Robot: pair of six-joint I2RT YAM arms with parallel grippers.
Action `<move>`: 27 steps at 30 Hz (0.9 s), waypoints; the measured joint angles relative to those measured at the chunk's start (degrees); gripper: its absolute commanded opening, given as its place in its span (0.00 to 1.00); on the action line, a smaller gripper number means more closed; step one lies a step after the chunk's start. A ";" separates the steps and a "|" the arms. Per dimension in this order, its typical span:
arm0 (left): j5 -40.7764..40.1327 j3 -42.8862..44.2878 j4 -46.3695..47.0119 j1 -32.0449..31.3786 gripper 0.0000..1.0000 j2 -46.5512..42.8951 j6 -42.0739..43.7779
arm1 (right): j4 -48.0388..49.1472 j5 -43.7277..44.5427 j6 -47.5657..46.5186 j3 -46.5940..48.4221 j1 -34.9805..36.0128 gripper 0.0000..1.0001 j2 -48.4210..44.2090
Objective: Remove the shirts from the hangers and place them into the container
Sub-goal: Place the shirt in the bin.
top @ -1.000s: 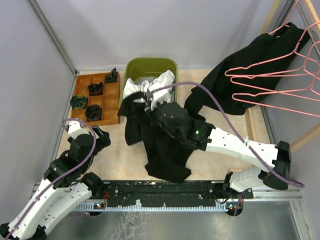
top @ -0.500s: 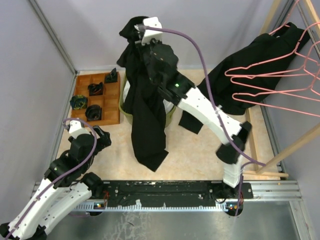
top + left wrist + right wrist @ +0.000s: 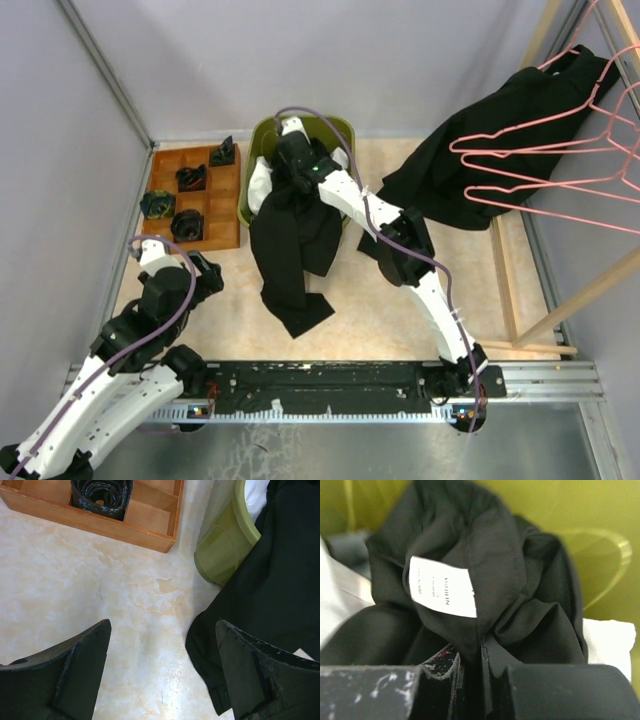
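Note:
A black shirt (image 3: 290,240) hangs out of the olive-green container (image 3: 345,125), over its near rim and down onto the table. My right gripper (image 3: 290,160) is inside the container, shut on that shirt's collar; the right wrist view shows black cloth with a white label (image 3: 442,592) pinched between the jaws (image 3: 470,655). A white shirt (image 3: 258,180) and some grey cloth (image 3: 340,545) lie in the container. Another black shirt (image 3: 490,140) hangs on pink hangers (image 3: 560,170) at the right. My left gripper (image 3: 162,625) stands open and holds nothing, well above the table left of the shirt's hem (image 3: 260,610).
A brown wooden compartment tray (image 3: 222,185) with dark coiled items sits left of the container. Light wooden rack poles (image 3: 590,290) stand along the right side. Grey walls close the back and left.
The right arm lifted the black shirt high off the table, then lowered its collar into the container. The shirt now drapes over the near rim. The left arm stayed still.

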 measured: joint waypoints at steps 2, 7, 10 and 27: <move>0.02 -0.02 0.07 0.00 0.91 0.07 0.15 | -2.36 -2.51 1.62 -0.26 -1.01 0.20 2.27; 0.35 -0.02 0.35 0.00 0.91 0.15 0.48 | -7.04 -6.67 4.11 2.62 -3.06 0.33 5.73; 0.50 -0.02 0.44 0.00 0.91 0.15 0.59 | -8.33 -7.76 4.42 3.93 -3.23 0.49 5.18; 0.68 -0.04 0.55 0.00 0.90 0.63 0.81 | -1.88 -20.04 2.08 -23.67 -0.07 0.94 -40.59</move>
